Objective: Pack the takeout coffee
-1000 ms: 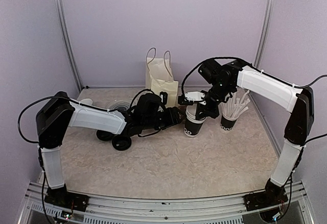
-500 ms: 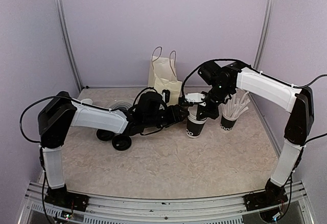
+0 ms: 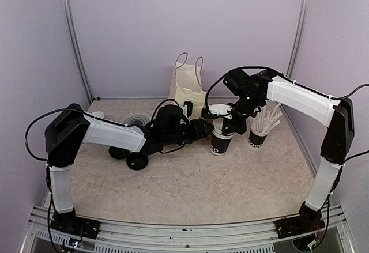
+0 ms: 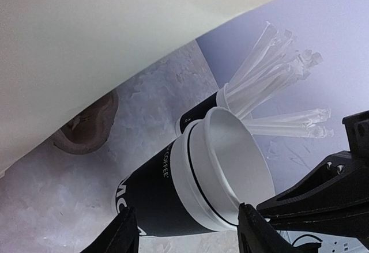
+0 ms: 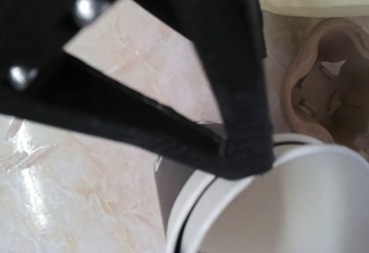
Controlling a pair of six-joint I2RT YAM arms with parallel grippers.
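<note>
Two black paper cups with white lettering stand nested, lidless, at mid-table. In the left wrist view the lower cup holds the white-lined upper cup. My right gripper is shut on the upper cup's rim, its fingertips pinching the edge. My left gripper is open, its fingers close beside the cups. Two black lids lie on the table to the left.
A cream paper bag stands behind the cups. A brown pulp cup carrier lies by it, also in the right wrist view. A black cup of white straws stands to the right. A clear lid lies back left.
My left gripper is still beside the nested cups. The paper bag has shifted right and stands more upright. My right gripper keeps its hold on the rim.
</note>
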